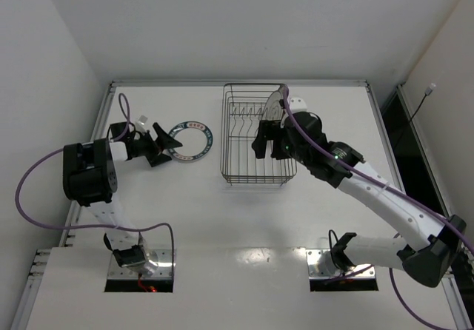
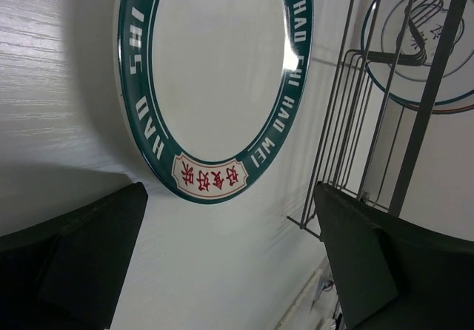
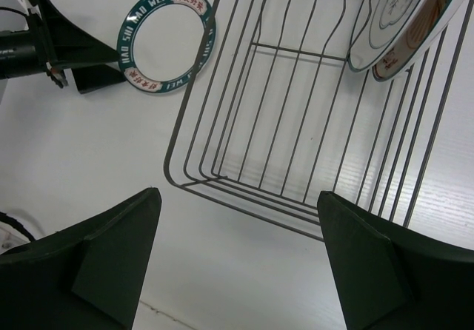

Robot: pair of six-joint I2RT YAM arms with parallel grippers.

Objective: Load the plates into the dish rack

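left hand (image 1: 164,145) gapes open at the teal-rimmed plate (image 1: 189,142) lying flat on the bench (image 1: 222,219) beside the dish rack (image 1: 225,134), likely lining up a grab; two plates (image 1: 272,108) stand in the rack; right hand (image 3: 238,195) hovers open above.

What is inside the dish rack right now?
The dish rack holds two upright plates at one end: the white plate with a grey motif, and a second plate mostly covered behind it. Other slots look empty.
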